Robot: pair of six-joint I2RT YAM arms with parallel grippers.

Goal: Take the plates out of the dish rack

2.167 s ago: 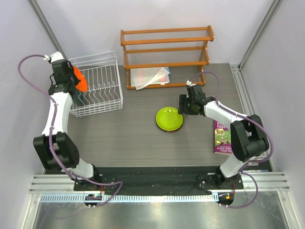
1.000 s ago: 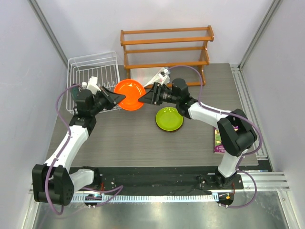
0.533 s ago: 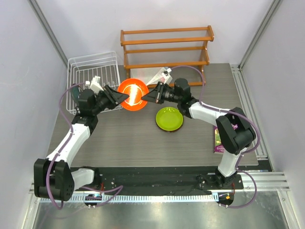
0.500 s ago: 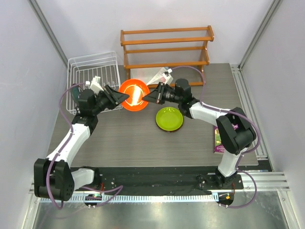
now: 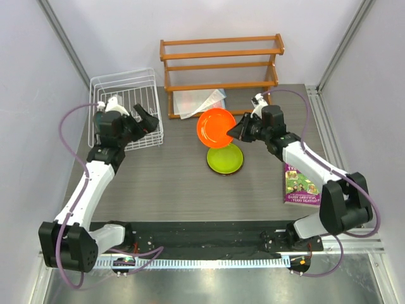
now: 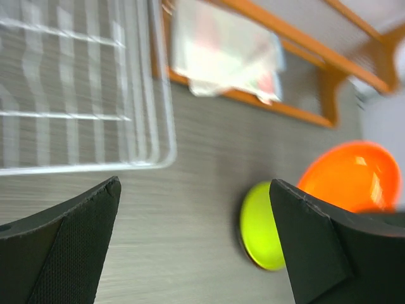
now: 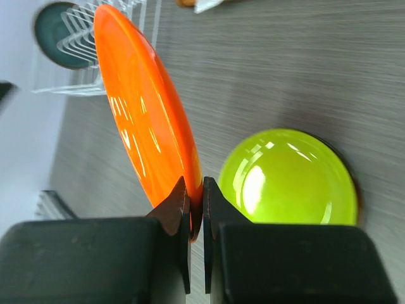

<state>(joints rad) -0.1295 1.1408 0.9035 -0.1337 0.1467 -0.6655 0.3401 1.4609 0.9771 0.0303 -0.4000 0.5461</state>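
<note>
Lime green plate (image 5: 224,158) lies flat at the middle of the table (image 5: 158,183). Above its far rim my right hand (image 7: 193,190) pinches the edge of the orange plate (image 7: 145,120), which is tilted and clear of the table. I judge the step to be set-down: next I level it and lower it onto the green one. Left hand (image 6: 196,234) gapes wide, empty, beside the dish rack (image 5: 126,85) at the far-left corner. A dark teal plate (image 7: 58,33) waits inside.
</note>
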